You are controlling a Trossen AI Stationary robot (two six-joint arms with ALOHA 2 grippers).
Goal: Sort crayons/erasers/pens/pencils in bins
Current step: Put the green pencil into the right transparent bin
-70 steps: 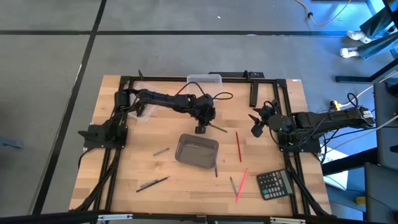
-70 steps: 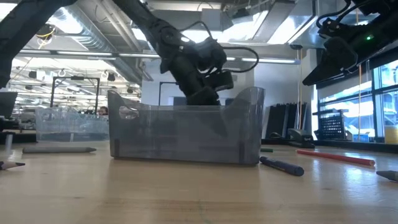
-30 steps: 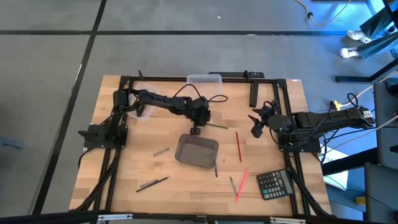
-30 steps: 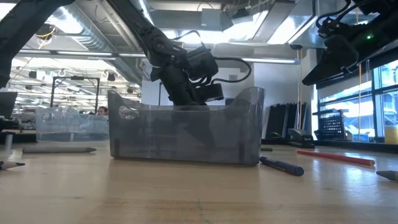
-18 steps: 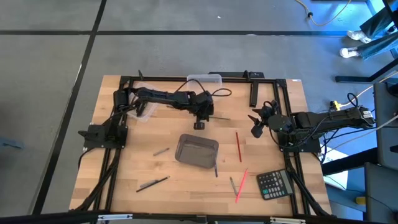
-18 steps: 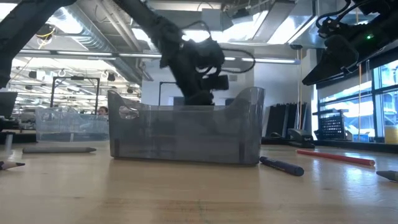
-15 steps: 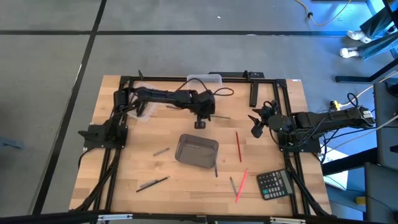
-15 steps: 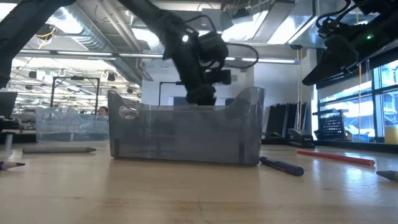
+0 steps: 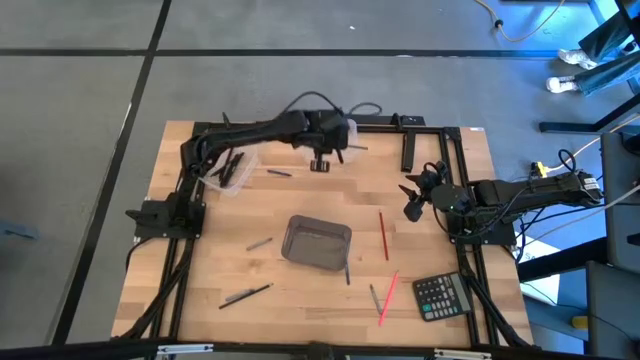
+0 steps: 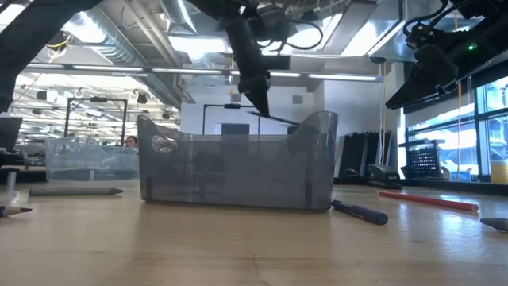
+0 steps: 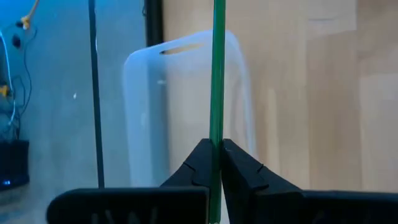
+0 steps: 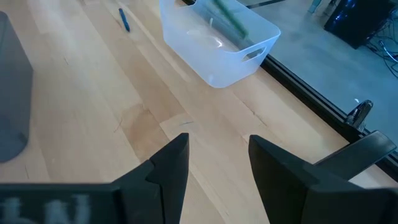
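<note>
My left gripper point(image 9: 322, 162) hangs high over the table's far side, shut on a thin green stick point(image 11: 217, 74). The stick shows in the low view point(image 10: 276, 118) and the high view point(image 9: 352, 147). Under it stands a clear bin point(image 11: 186, 106) at the far edge point(image 9: 346, 127). A smoky grey bin point(image 9: 317, 243) stands mid-table, and a second clear bin point(image 9: 232, 172) at the far left holds sticks. Red sticks point(image 9: 384, 235), a blue pen point(image 9: 347, 272) and grey ones point(image 9: 260, 242) lie loose. My right gripper point(image 12: 217, 162) waits open at the right point(image 9: 412, 200). My left gripper pinches the green stick point(image 11: 214, 163) between its two fingertips point(image 11: 198, 163), coming from above on a slant. The stick is lifted clear of the table and runs nearly level, its longer free end point(image 10: 290, 121) jutting toward the table's right, over the far clear bin.
A black calculator point(image 9: 442, 296) lies at the near right, with a red stick point(image 9: 388, 297) and a grey one point(image 9: 375, 297) beside it. A thick black bar point(image 9: 408, 150) lies at the far right. A black pen point(image 9: 245, 293) rests near left.
My left gripper has risen from the table beside the grey bin and swung toward the far edge, tipping as it went and closing. The green stick has gone with it, lifted clear, and now hangs over the far clear bin.
</note>
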